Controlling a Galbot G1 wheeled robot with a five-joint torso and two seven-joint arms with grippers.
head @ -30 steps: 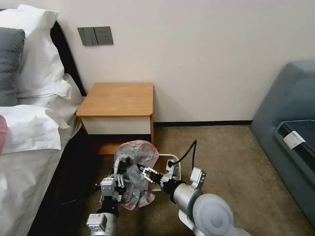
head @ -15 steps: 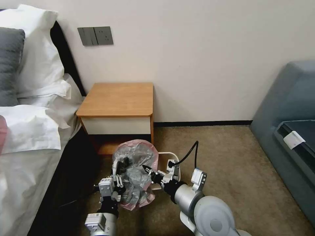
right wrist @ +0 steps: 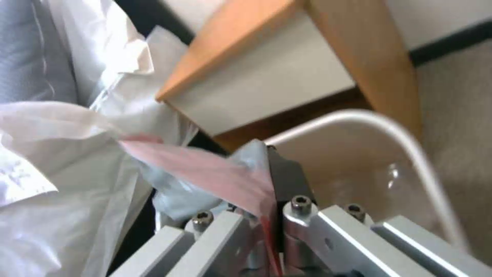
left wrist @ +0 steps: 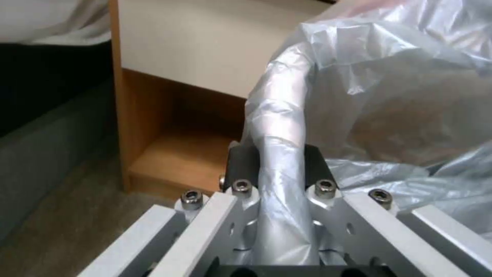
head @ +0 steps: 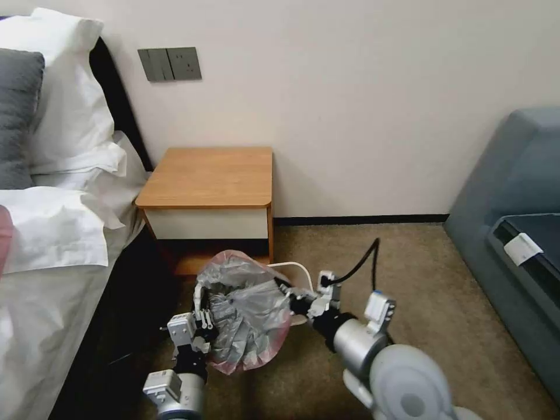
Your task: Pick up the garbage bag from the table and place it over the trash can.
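Both grippers, left (head: pixel 201 303) and right (head: pixel 284 287), clamped on crinkly translucent grey pink-rimmed garbage bag (head: pixel 248 312), stretched over cream rectangular trash can (head: pixel 297 269), 6 o'clock of orange-brown nightstand table (head: pixel 210 176).

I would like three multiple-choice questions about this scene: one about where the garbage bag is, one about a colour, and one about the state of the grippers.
1. Where is the garbage bag?
A. flat on top of the table
B. held up between the two grippers, in front of the table
C. on the bed

2. What colour is the bag's rim?
A. pinkish-red
B. green
C. black

3. What is the state of the left gripper and the right gripper?
A. both open
B. left one open
C. both shut on the bag

Answers:
1 B, the head view shows it hanging between the arms beside the trash can.
2 A, the edge looks pink.
3 C, each wrist view shows plastic pinched between the fingers.
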